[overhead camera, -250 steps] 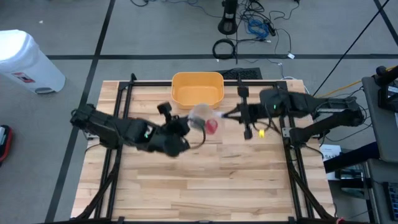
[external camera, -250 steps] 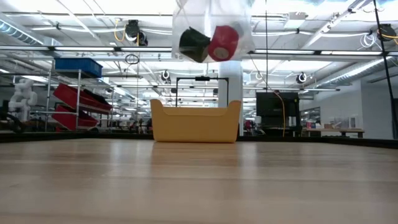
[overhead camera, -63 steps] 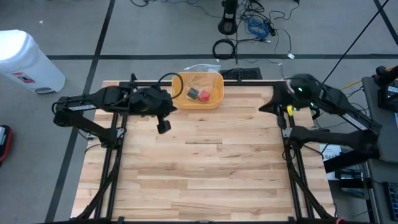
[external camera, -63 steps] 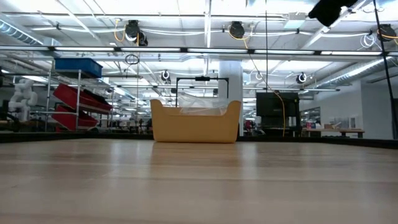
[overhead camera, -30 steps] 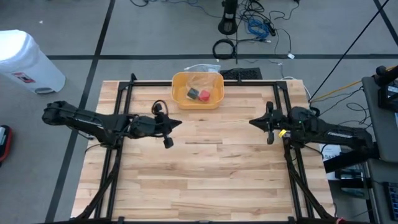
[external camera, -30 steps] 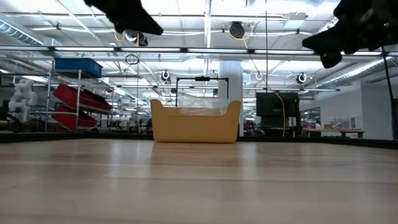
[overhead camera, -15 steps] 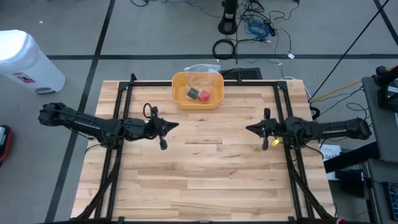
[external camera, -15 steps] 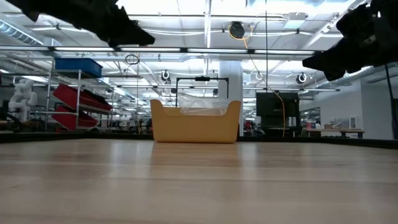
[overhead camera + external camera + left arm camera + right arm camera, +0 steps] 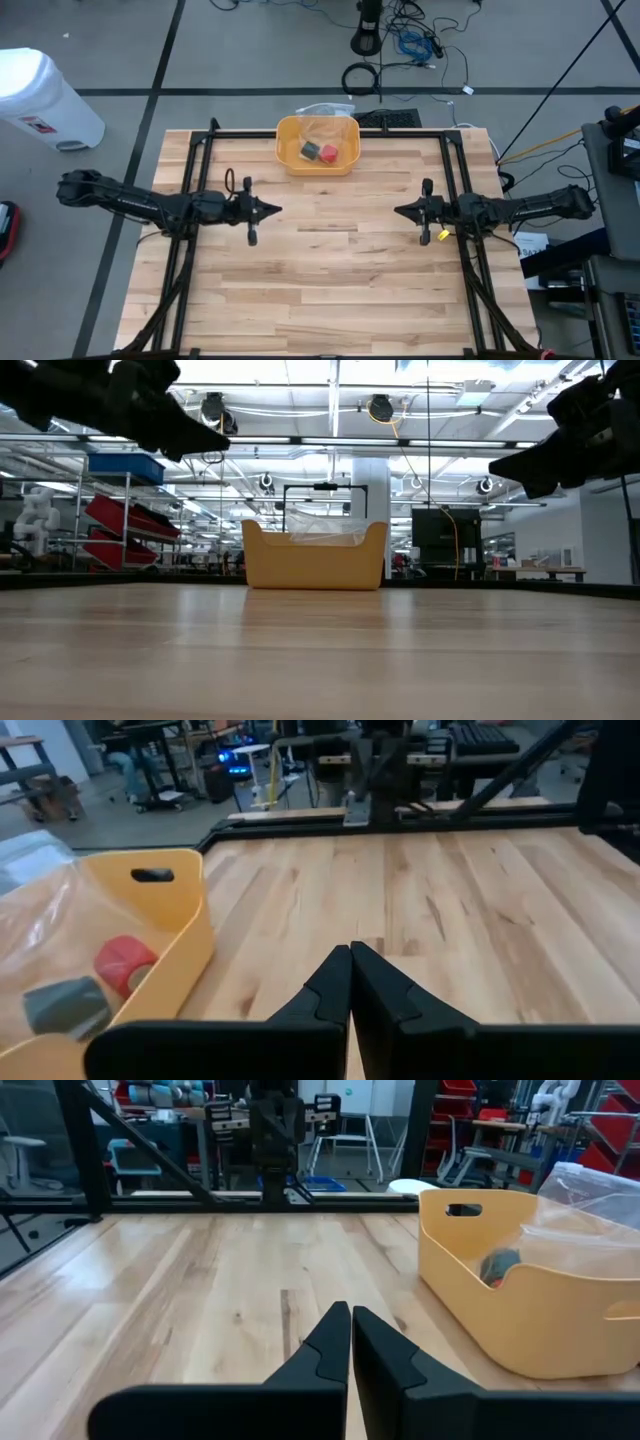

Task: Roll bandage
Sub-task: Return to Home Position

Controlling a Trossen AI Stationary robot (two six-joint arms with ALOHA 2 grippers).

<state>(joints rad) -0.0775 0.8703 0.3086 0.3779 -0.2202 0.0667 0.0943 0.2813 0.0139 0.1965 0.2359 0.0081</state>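
A yellow bin (image 9: 283, 150) stands at the middle of the table's far edge. In it lies a clear plastic bag (image 9: 40, 920) with a red bandage roll (image 9: 327, 153) and a dark grey roll (image 9: 309, 150). My left gripper (image 9: 278, 209) hovers shut over the table's left side and points toward the right. My right gripper (image 9: 398, 211) hovers shut over the right side, pointing left. Both are clear of the wood and have nothing between their fingers. The left wrist view shows the red roll (image 9: 124, 960) and the grey roll (image 9: 65, 1005) inside the bin.
Bare wooden table (image 9: 330, 270) lies between and in front of the two grippers. Black frame rails (image 9: 190, 250) run along the table's left, right and far sides. The bag's top (image 9: 322, 112) sticks out over the bin's far rim.
Both grippers have sunk lower over the table and shifted a little toward its near edge, staying shut. My left gripper has also drawn back slightly toward the left edge. The bin has not moved, but the bagged rolls, held up in the air before, now lie in it.
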